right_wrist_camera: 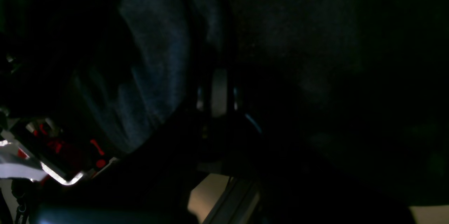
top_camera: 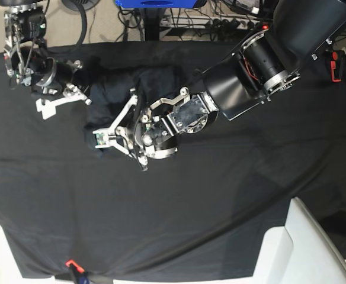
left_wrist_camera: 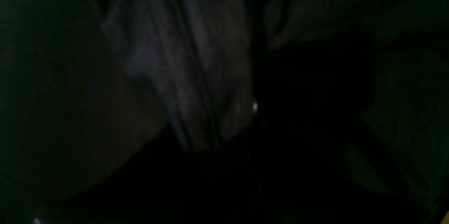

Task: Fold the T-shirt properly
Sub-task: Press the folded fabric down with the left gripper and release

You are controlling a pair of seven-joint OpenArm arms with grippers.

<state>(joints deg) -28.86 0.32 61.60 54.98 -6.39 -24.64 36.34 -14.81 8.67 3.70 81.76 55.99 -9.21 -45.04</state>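
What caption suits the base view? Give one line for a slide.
Both hands shut on the bunched T-shirt atop the black tablecloth.

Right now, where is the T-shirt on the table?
In the base view the T-shirt lies bunched at the upper left of the black tablecloth, between the right gripper and the left gripper.

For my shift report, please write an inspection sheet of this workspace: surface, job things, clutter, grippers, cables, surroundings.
Surface: black tablecloth, wrinkled, covers the table.
Job's things: T-shirt, dark slate-grey, bunched at upper centre, not folded flat.
Clutter: nothing seen on the cloth.
Grippers: left gripper shut, at the shirt's near-left edge; whether it pinches cloth cannot be told. Right gripper shut, at the shirt's left side; grip unclear.
Cables: bundle on the floor behind the table.
Surroundings: white panels at the front corners; blue object at the top edge.
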